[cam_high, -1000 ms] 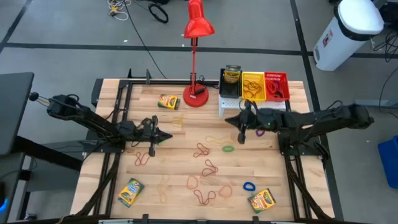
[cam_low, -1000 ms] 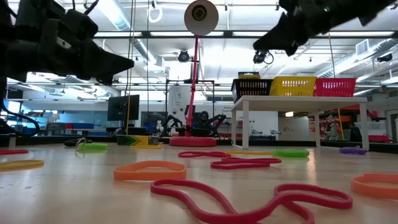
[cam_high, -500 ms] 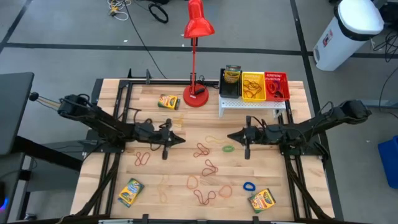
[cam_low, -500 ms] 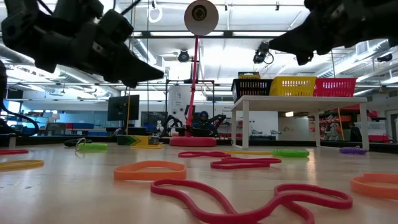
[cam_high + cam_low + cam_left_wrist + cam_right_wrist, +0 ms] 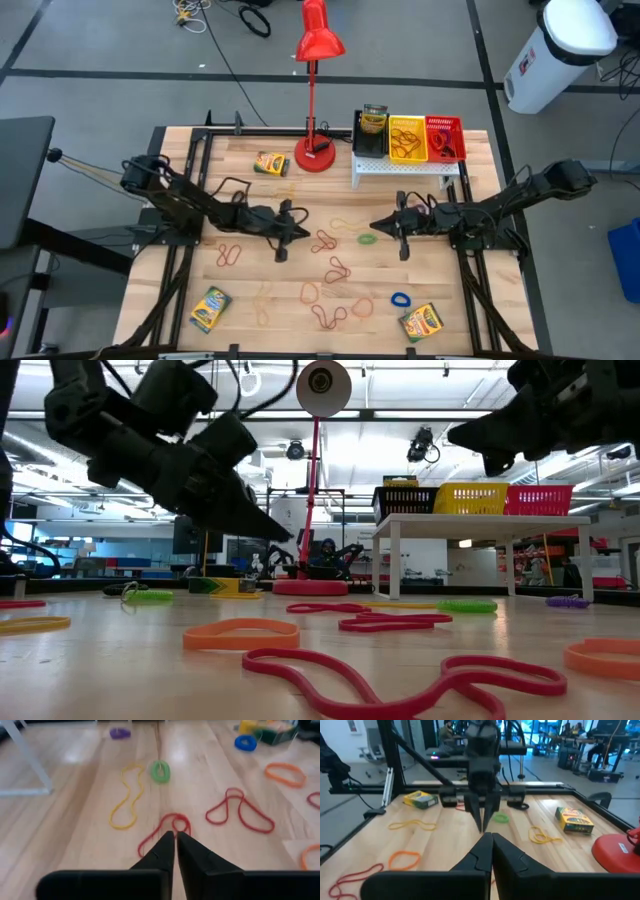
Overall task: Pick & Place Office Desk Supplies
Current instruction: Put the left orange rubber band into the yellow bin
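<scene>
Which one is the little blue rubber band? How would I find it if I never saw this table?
Start at the tall red lamp at the back of the wooden table and go to the opposite front edge, on the right arm's side. There a crayon box lies, and the blue rubber band sits just beside it. It is the only blue loop, small and round, while nearby loops are red or orange.

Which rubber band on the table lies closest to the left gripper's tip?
The red rubber band twisted into loops, directly ahead of the left gripper; the yellow band and green band lie farther off.
</scene>
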Controlling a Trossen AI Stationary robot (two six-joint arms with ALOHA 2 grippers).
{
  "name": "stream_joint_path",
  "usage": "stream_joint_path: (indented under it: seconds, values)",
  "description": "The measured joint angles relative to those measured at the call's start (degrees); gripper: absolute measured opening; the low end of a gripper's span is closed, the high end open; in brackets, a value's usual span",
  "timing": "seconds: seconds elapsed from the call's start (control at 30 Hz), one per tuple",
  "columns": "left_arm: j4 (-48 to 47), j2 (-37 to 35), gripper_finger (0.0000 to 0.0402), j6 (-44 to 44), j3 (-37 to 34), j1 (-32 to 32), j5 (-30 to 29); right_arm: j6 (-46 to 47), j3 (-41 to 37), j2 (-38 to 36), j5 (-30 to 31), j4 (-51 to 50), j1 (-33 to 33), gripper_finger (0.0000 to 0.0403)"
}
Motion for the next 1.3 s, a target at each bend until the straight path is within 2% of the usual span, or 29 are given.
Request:
stream_joint_path:
  seconds: [0.2, 0.4, 0.67, 1.0, 1.17, 1.3]
  values:
    - [-5.00, 2.12, 0.0068, -0.43, 3.81, -1.71, -0.79, 0.08, -1.07, 0.00, 0.25, 0.47, -0.01, 0.0005]
    - [-12.39, 2.25, 0.0093, 0.27, 6.22, -5.81, -5.76, 0.03, -1.11, 0.00, 3.32, 0.43, -0.02, 0.0028]
    - [-12.40, 2.39, 0.0145, -2.09, 7.27, -8.19, -7.51, 0.10, -1.11, 0.00, 4.79, 0.32, -0.04, 0.0036]
    - [-12.43, 7.67, 0.0235, -2.46, 7.52, -8.02, -5.89, 0.01, -1.11, 0.00, 4.78, -1.72, -0.04, 0.0037]
    - [-12.50, 10.26, 0.0242, -2.36, 10.50, -8.03, -3.71, 0.12, -1.11, 0.00, 4.76, -1.73, -0.04, 0.0037]
    - [-17.82, 12.85, 0.0238, -3.67, 14.73, -8.05, -3.12, 0.14, -1.11, 0.00, 4.76, -1.86, -0.04, 0.0037]
